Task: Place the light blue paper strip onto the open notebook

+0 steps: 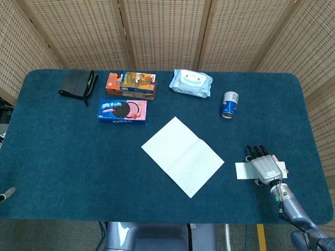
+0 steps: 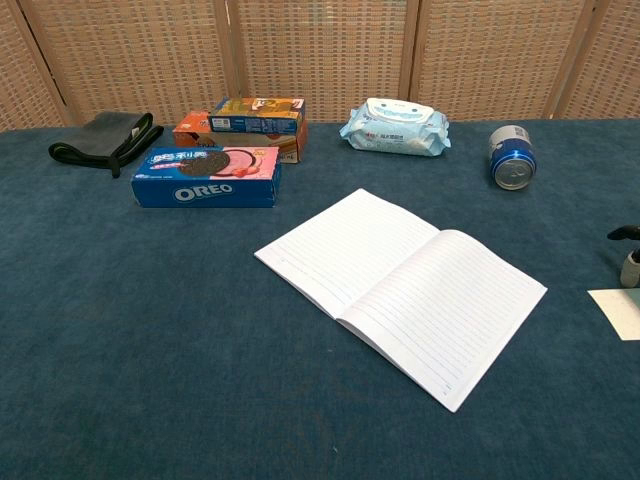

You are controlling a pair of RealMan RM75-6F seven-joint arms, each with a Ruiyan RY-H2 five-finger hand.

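1 robot hand, the right hand (image 1: 266, 168), lies palm-down over the light blue paper strip (image 1: 242, 170) near the dark blue table's (image 1: 63, 167) right front edge, fingers extended, likely pressing to gather it; whether it grips is unclear. Long axis of the strip parallels the front edge, pointing at the open white lined notebook (image 1: 182, 156).

1 strip corner (image 2: 620, 311) shows in chest view at the right edge, beside fingertips (image 2: 630, 268), well apart from the notebook (image 2: 400, 285).

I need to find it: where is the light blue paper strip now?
Head view: the paper strip lies under the right hand, right of the open notebook.
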